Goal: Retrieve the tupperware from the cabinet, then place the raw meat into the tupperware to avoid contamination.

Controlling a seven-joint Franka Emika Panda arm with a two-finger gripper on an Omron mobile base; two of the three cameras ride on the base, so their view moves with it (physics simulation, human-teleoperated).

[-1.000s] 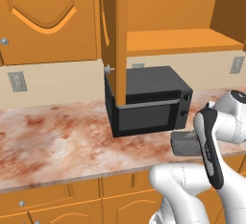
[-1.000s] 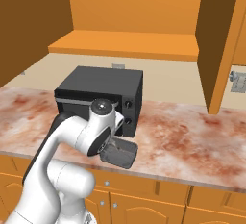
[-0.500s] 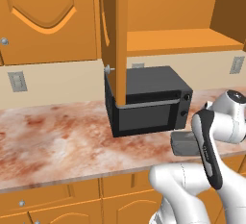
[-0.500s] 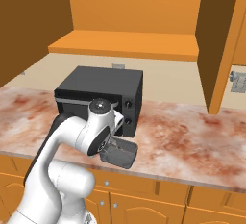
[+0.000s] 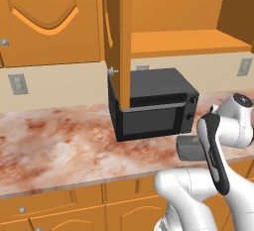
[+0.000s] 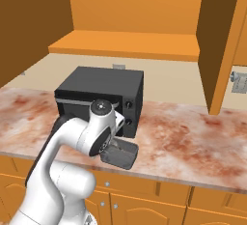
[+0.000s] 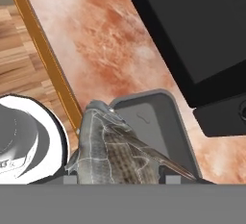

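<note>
Along the front edge of the mottled reddish-brown marble counter, the small shallow grey translucent plastic tupperware with rounded corners sits just in front of the big black microwave box, close to the counter's lip. To the microwave's left in the left base view a broad bare stretch of counter runs toward the wall; in the right base view more bare marble lies to its right. Above, the orange-brown wooden wall cabinet stands with its door swung out, its edge hanging over the microwave's front corner.

Seen from the hand camera, the tupperware is lidless, its bare floor showing. A grey-brown, scaly, streaked piece of raw meat lies between the gripper fingers, overlapping the container's near rim. The jaws are closed on this meat, directly above the tupperware's near end.
</note>
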